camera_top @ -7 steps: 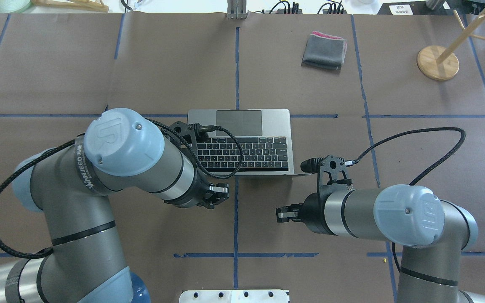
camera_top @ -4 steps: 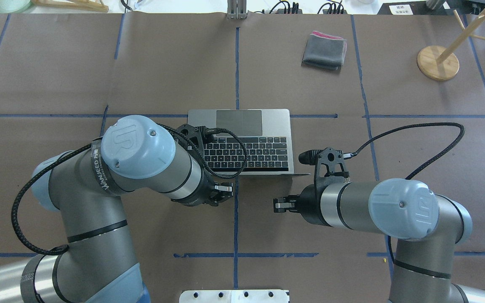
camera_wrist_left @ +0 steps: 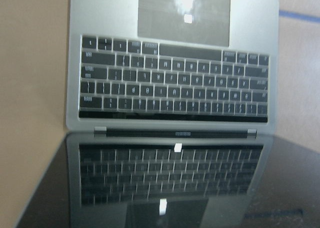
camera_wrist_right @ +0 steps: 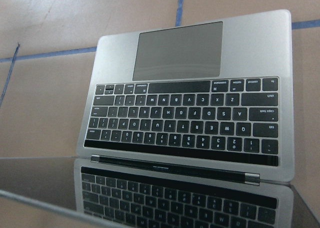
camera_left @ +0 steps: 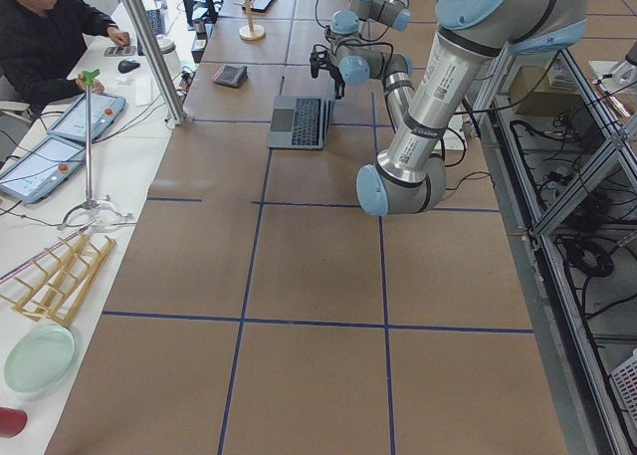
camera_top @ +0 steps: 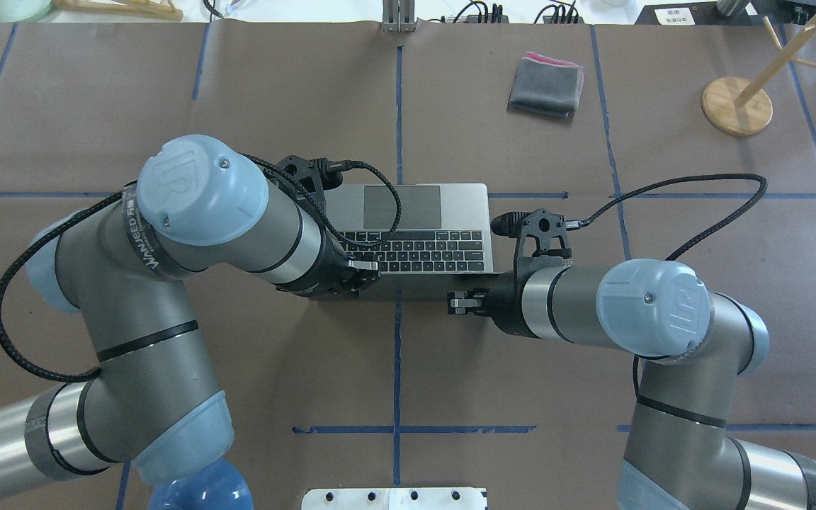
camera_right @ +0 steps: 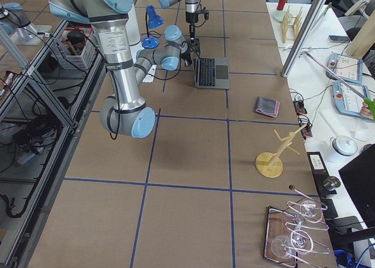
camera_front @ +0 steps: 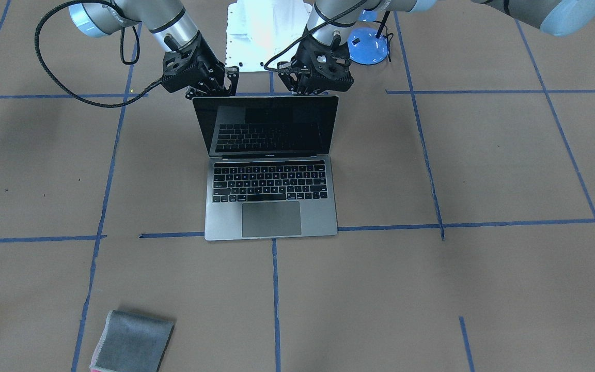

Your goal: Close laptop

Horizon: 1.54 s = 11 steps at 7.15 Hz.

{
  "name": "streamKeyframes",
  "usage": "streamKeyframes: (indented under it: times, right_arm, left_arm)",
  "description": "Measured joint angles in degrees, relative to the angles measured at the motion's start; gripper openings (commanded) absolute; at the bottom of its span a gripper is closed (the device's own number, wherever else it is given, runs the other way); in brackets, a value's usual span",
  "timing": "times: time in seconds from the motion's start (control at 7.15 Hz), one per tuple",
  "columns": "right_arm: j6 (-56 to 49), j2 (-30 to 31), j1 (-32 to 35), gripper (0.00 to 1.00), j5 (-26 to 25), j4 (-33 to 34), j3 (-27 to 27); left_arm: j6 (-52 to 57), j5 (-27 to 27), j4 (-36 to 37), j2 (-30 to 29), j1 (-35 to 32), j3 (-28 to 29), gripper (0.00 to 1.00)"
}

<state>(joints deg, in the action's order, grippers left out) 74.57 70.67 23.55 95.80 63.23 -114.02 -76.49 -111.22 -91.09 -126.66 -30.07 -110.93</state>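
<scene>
1. We see the laptop (camera_front: 270, 206) open at mid-counter, with the trackpad toward the operators' edge and the hinge toward the robot's edge.
2. Its screen (camera_front: 269, 126) is dark and raised.
3. The left gripper (camera_front: 314, 88) is behind 1 top corner of the screen and the right gripper (camera_front: 209, 89) is behind the other.
4. We cannot tell whether either pincer is spread or pressed together.
5. A folded grey cloth (camera_top: 546, 86) lies near the operators' edge, well apart from the laptop.

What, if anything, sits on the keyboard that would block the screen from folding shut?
Nothing visible. On the laptop, the keyboard and trackpad are bare; the left gripper and right gripper sit behind the screen's top edge, outside its path.
</scene>
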Motion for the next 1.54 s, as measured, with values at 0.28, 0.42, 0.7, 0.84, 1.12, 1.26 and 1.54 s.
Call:
streamKeyframes:
  times: [0.28, 0.42, 0.7, 0.84, 1.12, 1.26, 1.54]
  right_arm:
    - [-0.13, -0.71, 2.58, 0.00, 0.52, -0.13, 0.61]
    - [-0.40, -0.98, 3.83, 0.00, 1.05, -0.18, 1.31]
    - [-1.28, -3.04, 5.81, 0.00, 1.72, -0.24, 4.84]
    - [-1.63, -5.09, 6.66, 0.00, 1.83, -0.27, 7.79]
    - [-2.62, -7.15, 8.34, 0.00, 2.41, -0.32, 11.60]
    - [-3.19, -7.85, 9.37, 0.00, 3.32, -0.38, 13.19]
    - [-4.02, -9.50, 10.50, 0.00, 4.32, -0.52, 16.71]
  left_arm:
    - [0.92, -0.04, -3.26, -0.89, -2.02, 3.50, 0.00]
    - [1.03, -0.05, -4.08, -2.30, -2.81, 5.64, 0.00]
    - [1.73, -0.05, -4.97, -4.58, -4.33, 9.54, 0.00]
    - [2.03, -0.05, -6.28, -5.20, -5.02, 11.74, 0.00]
    - [2.28, -0.05, -9.64, -6.11, -5.79, 16.49, 0.00]
    - [2.67, -0.03, -11.20, -6.42, -6.11, 18.79, 0.00]
    - [3.75, -0.01, -13.39, -7.11, -6.62, 23.05, 0.00]
